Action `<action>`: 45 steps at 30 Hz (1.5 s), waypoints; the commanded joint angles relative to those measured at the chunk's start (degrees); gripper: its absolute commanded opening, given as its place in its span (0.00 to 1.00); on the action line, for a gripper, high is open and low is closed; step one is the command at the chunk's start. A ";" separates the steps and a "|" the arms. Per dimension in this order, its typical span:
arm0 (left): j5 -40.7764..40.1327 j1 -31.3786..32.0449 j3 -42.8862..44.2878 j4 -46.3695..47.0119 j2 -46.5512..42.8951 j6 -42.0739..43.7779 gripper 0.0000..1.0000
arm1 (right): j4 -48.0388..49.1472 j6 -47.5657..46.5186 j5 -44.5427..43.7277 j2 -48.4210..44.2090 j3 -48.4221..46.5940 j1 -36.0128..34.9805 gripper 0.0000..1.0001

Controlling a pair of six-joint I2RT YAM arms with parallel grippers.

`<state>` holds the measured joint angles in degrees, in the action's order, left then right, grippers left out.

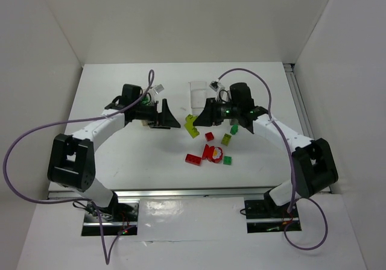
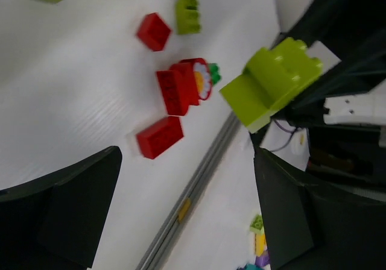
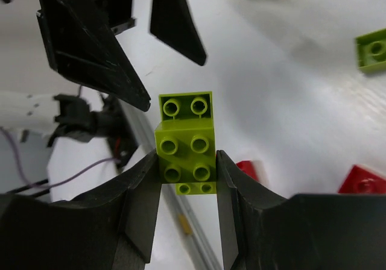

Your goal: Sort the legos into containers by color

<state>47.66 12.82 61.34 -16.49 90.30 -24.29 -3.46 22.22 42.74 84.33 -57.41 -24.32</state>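
1. The yellow-green lego (image 3: 186, 143), a stepped stack of studded bricks, is off the tabletop (image 1: 145, 161); the right gripper (image 3: 187, 158) pinches it across its short width, jaws narrowed onto its near end; its long axis runs straight out from those jaws, studs facing the wrist camera.
2. The free end points at the left gripper (image 1: 170, 118), which stands wide and holds nothing; the lego lies just off its fingertips, between the two grippers, not inside the left jaws; so the right arm alone carries it.
3. The clear container (image 1: 199, 92) stands near, on the far side of the right gripper, closer to the right arm than to the left; I cannot tell whether it is the bin for this colour; the other containers are not plain in these views.
4. Loose legos lie on the tabletop toward the bases, apart from the held one: a long red brick (image 1: 193, 159); the round red piece (image 1: 212, 152); a small red brick (image 1: 209, 136); a second yellow-green brick (image 1: 226, 139); a dark green brick (image 1: 234, 128); a green brick (image 1: 228, 160).
5. In my judgement the left gripper's spread fingers are the one obstacle, crowding the lego's free end; a carry to a container would best draw back from them first.
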 commanded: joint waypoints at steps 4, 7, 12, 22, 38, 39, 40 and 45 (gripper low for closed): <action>17.81 -0.16 -1.49 14.46 -3.20 1.71 1.00 | 6.45 3.70 14.91 -1.10 -0.78 1.73 0.27; 19.23 0.97 -0.17 13.68 -2.67 3.82 0.99 | 6.98 4.24 16.85 -0.58 -0.78 1.73 0.27; 23.53 2.99 -0.96 17.37 -2.67 3.20 0.94 | 9.26 6.26 19.92 -0.05 -0.16 1.73 0.27; 22.30 6.86 1.68 16.13 -1.53 4.44 0.86 | 8.65 5.73 21.33 1.01 -0.16 1.73 0.29; 19.40 5.55 2.48 10.43 0.31 4.35 0.00 | -7.68 -4.53 13.43 0.39 -4.81 4.62 0.29; 18.71 4.85 0.99 11.21 0.31 4.34 0.00 | -9.61 -5.07 12.20 -0.39 -4.82 5.24 0.29; 18.70 4.24 0.45 11.74 -0.30 3.73 0.00 | -10.24 -5.60 11.49 -1.01 -5.34 6.37 0.29; 15.54 4.23 1.14 10.08 -0.30 3.73 0.00 | -10.86 -3.59 -2.14 -3.03 -5.35 9.10 0.29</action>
<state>64.10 17.17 62.02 -6.37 90.59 -21.28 -11.49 19.16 52.03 85.08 -60.12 -16.45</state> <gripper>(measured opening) 0.373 0.447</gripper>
